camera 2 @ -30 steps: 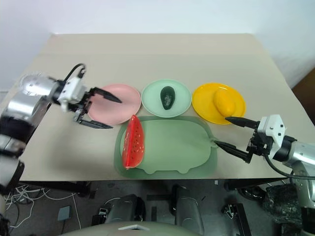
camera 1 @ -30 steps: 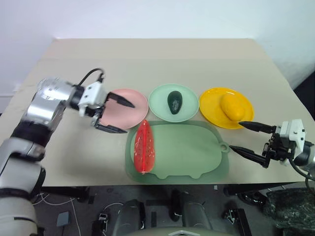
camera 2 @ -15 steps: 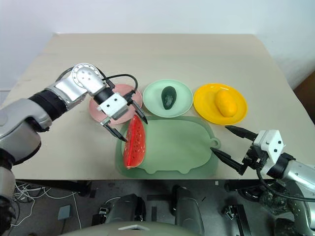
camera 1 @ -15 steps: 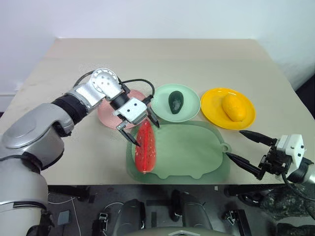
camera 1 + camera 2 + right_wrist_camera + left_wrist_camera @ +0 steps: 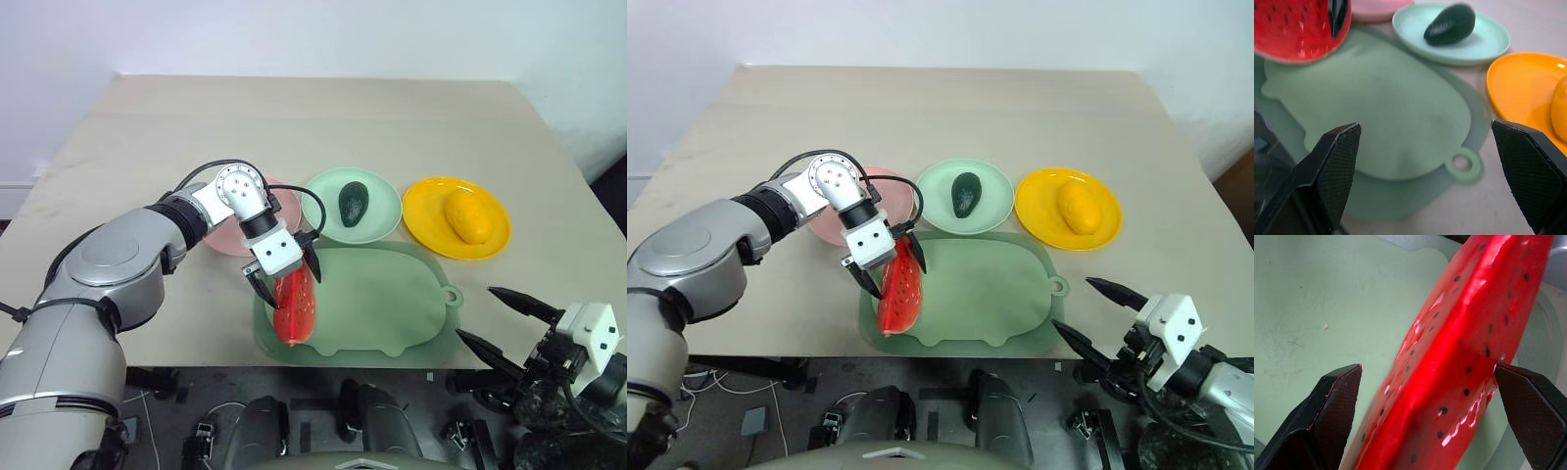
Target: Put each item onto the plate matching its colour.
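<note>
The red watermelon slice (image 5: 295,305) lies on the left part of the green pig-shaped mat (image 5: 382,304). My left gripper (image 5: 284,276) points down over the slice's far end, open, one finger on each side of it; in the left wrist view the slice (image 5: 1459,347) runs between the two fingers (image 5: 1332,406). The pale pink plate (image 5: 286,205) is partly hidden behind that arm. The dark avocado (image 5: 351,203) rests on the mint green plate (image 5: 380,221). The yellow fruit (image 5: 466,215) rests on the yellow plate (image 5: 429,211). My right gripper (image 5: 475,313) hangs open over the table's front right part, holding nothing.
The beige table (image 5: 313,117) stretches bare behind the three plates. The mat's ring tab (image 5: 450,295) points toward the right gripper. Dark equipment and cables lie on the floor below the table's front edge.
My left gripper swung from beside the pink plate to the right and down, and now straddles the watermelon slice. My right gripper drew back a little toward the table's front edge.
</note>
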You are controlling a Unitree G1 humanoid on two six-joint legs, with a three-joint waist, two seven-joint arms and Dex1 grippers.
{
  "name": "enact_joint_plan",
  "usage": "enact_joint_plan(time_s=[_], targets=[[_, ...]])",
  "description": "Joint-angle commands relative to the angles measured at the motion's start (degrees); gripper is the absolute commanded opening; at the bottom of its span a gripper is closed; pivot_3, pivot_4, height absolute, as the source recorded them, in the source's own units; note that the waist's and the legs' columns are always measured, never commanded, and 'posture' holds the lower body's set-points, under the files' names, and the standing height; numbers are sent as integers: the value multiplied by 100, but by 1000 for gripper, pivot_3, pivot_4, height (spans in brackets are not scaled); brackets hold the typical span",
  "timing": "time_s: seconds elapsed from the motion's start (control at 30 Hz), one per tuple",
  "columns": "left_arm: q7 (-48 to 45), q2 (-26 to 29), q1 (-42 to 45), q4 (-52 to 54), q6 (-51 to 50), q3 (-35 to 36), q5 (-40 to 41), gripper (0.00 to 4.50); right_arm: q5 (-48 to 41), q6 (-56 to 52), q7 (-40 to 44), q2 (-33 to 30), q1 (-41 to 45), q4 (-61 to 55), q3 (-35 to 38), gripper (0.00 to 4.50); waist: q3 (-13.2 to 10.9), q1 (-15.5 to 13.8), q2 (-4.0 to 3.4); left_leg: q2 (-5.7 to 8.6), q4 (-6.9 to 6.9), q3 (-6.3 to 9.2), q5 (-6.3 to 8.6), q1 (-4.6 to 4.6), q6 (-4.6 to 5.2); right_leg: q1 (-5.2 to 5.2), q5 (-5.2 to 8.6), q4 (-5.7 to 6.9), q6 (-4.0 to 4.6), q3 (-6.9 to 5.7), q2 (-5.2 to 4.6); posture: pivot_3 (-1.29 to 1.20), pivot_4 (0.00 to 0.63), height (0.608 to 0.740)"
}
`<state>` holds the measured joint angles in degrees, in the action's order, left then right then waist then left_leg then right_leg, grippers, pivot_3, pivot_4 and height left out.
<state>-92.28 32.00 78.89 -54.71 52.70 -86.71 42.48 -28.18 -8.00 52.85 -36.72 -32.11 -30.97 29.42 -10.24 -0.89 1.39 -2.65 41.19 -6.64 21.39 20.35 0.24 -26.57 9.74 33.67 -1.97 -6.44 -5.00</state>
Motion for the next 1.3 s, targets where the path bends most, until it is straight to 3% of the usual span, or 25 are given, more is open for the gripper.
enact_joint_plan(time_s=[0.03, 0.3, 0.47, 0.57, 0.87, 1.0, 1.1, 1.3], targets=[[-22, -67, -209, 22, 96, -148, -134, 4500, 315, 389, 171, -69, -126, -59, -97, 4470, 1, 0, 0, -1, 0, 4, 0, -1, 0, 3, 0, -2, 0, -3, 0, 0, 150, 733], [-22, -62, -290, -64, 188, -201, -246, 4500, 367, 465, 237, -105, 26, 89, -171, 4470, 4, 0, -2, 3, -1, 18, 1, 1, 2, 21, 0, -12, 0, -10, 0, 0, 150, 733], [-22, 15, -287, -94, 184, -412, -345, 2966, 351, 400, 194, -111, 247, 108, -234, 4500, 14, 0, -9, 5, -2, 21, 1, 0, 2, 33, 0, -13, 0, -11, 0, 0, 150, 733], [-22, 28, -318, -93, 123, -239, -245, 2425, 335, 350, 190, -120, 332, 120, -242, 4500, 17, 4, -14, 5, -3, 24, 1, 0, 2, 33, 0, -13, 0, -11, 1, 0, 150, 733], [-22, 173, -24, 201, -1628, 1078, 772, 2403, 301, 274, 239, -208, 659, 313, -369, 4500, 9, -10, -4, 13, 10, 45, 0, 5, 2, 6, -14, -7, 20, -13, 1, 0, 150, 733], [-22, 200, 237, -49, -2676, 2036, 931, 2403, 288, 255, 293, -284, 850, 436, -454, 4500, 1, -4, 9, 16, 9, 48, 0, 6, 2, 7, -15, -11, 19, -18, 1, 0, 150, 733], [-22, 212, 456, -778, -3135, 2659, 432, 2403, 276, 227, 328, -354, 1081, 572, -548, 4500, -1, 8, 13, 17, 11, 48, 0, 6, 3, 8, -15, -11, 19, -19, 1, 0, 150, 733], [-22, 281, 285, -1922, -2877, 3724, -1199, 2403, 255, 190, 368, -389, 1343, 684, -689, 4500, 1, 10, 10, 18, -1, 61, 0, 2, 2, 6, -17, -11, 15, -19, 11, 0, 150, 733]])
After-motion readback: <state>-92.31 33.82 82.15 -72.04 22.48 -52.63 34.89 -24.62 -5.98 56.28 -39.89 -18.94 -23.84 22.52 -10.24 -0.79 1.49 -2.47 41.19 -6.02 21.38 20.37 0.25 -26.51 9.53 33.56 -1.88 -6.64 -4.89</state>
